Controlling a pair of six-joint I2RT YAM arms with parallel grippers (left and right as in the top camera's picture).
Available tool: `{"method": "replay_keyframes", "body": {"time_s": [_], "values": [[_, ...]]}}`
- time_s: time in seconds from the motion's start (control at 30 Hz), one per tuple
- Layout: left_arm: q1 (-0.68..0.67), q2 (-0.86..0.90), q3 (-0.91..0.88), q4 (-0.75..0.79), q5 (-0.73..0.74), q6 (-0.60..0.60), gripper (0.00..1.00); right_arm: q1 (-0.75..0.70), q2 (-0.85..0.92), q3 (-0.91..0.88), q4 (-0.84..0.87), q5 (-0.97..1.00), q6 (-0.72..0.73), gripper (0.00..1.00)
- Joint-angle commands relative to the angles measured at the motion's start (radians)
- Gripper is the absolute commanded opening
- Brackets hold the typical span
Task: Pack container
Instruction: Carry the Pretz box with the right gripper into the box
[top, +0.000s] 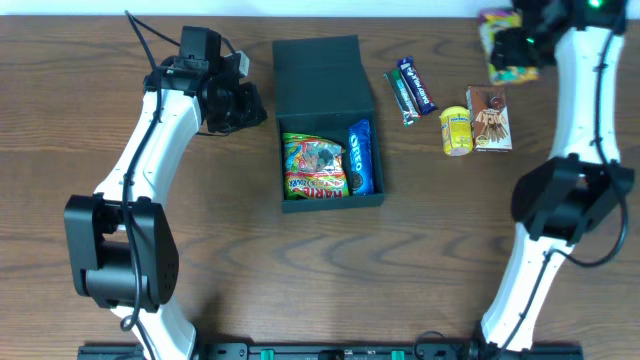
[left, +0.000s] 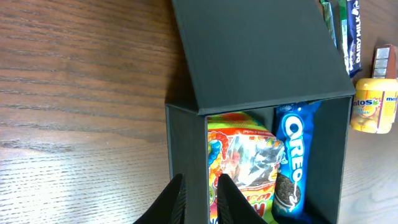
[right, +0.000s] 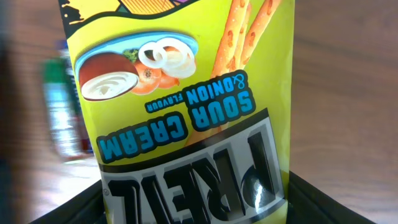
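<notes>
The container (top: 322, 82) sits open at the middle of the table (top: 300, 280), lid raised. It holds a Haribo bag (top: 314, 165) and an Oreo packet (top: 360, 157). We find the left gripper (left: 202, 198) beside its left wall with the fingers nearly together; we cannot tell whether they grip. The right gripper (top: 518, 45) clamps a pretzel bag (right: 186, 112) at the far right corner, well apart from the container.

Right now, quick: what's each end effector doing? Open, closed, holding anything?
Left end effector: nearly closed, holding nothing, beside the container.
Right end effector: closed on the sour cream and onion pretzel packet.
</notes>
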Motion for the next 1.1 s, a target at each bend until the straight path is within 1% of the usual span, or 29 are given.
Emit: {"method": "replay_keyframes", "body": {"time_s": [0.0,0.2,0.43,0.53,0.83,1.07], "values": [[0.01,-0.019,0.015,-0.006,-0.023,0.029,0.18,0.082,-0.067,0.021,-0.021,-0.012,0.068,0.71],[0.061,-0.025,0.015,-0.011,-0.023,0.048,0.18,0.233,-0.066,0.021,-0.106,-0.012,0.174,0.71],[0.167,-0.032,0.015,0.001,-0.017,0.071,0.18,0.407,-0.059,0.004,-0.154,-0.032,0.303,0.71],[0.201,-0.032,0.015,0.002,-0.018,0.085,0.18,0.469,-0.059,-0.037,-0.159,-0.081,0.365,0.7],[0.245,-0.032,0.015,0.018,-0.019,0.097,0.18,0.62,-0.059,-0.236,-0.17,-0.093,0.541,0.71],[0.245,-0.032,0.015,0.021,-0.019,0.097,0.18,0.697,-0.059,-0.306,-0.193,-0.093,0.62,0.71]]}}
